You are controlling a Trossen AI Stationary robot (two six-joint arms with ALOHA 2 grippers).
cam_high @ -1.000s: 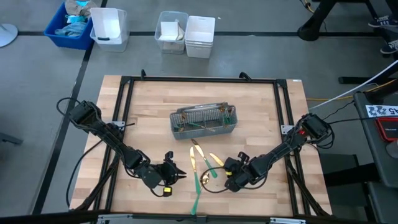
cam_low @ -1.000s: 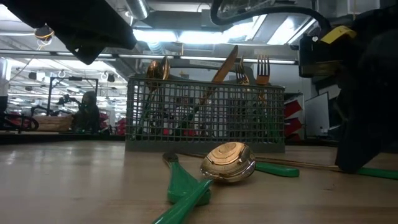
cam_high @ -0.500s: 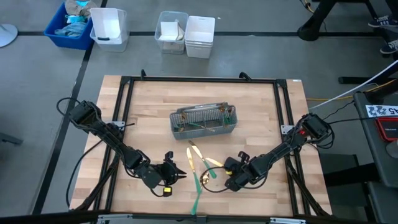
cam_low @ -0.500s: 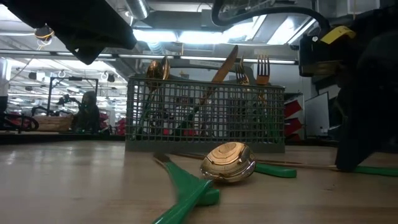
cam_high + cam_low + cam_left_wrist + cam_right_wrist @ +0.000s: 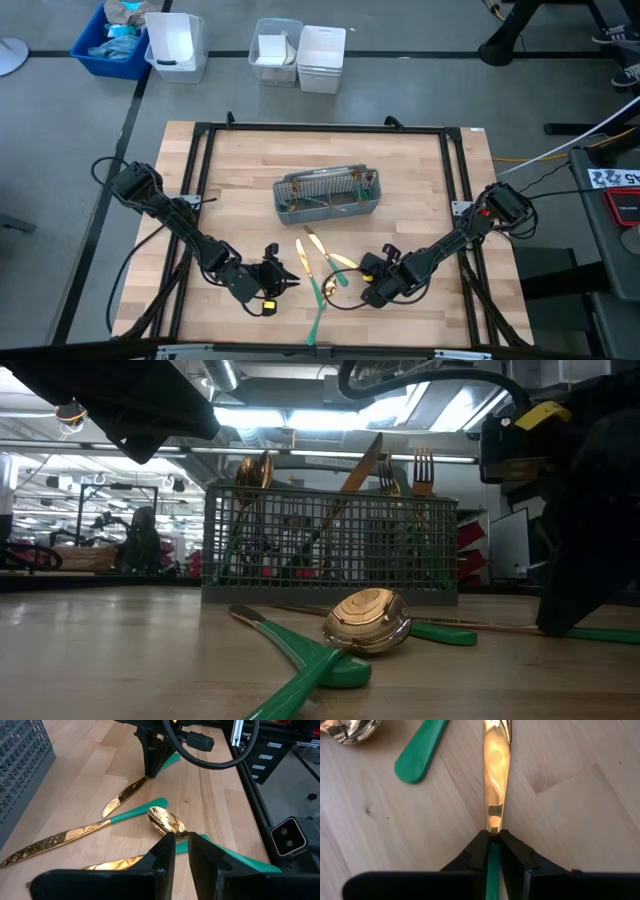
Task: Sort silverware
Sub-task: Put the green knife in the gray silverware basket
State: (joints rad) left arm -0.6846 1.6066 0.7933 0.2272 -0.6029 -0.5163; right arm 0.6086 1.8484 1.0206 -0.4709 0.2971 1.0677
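Silverware with gold heads and green handles lies loose on the wooden table in front of the grey mesh caddy [image 5: 330, 196], where more pieces stand upright. On the wood are a spoon [image 5: 368, 622] and three knives. My right gripper [image 5: 492, 851] is shut on one of the knives. My left gripper [image 5: 181, 854] hovers above the table, left of the spoon [image 5: 167, 822]; its fingers are almost together with nothing between them. In the high view the left gripper [image 5: 288, 282] is left of the loose pieces and the right gripper [image 5: 364, 272] is right of them. My right gripper pinches the knife's green handle [image 5: 493, 855] between its two fingers, just behind where the gold blade begins. The fingers come down steeply from above. The blade [image 5: 496, 775] lies flat on the wood, pointing away from the gripper.
The black frame [image 5: 320, 128] runs round the table. Beyond the far edge, white bins [image 5: 322, 58] and a blue bin [image 5: 105, 45] stand on the floor. Bare wood lies left of the caddy and along the near edge.
One loose knife has turned where it lies. Its green handle end has swung toward the table's right and under the spoon's bowl, and its blade tip has gone toward the table's left. Both arms have kept their places.
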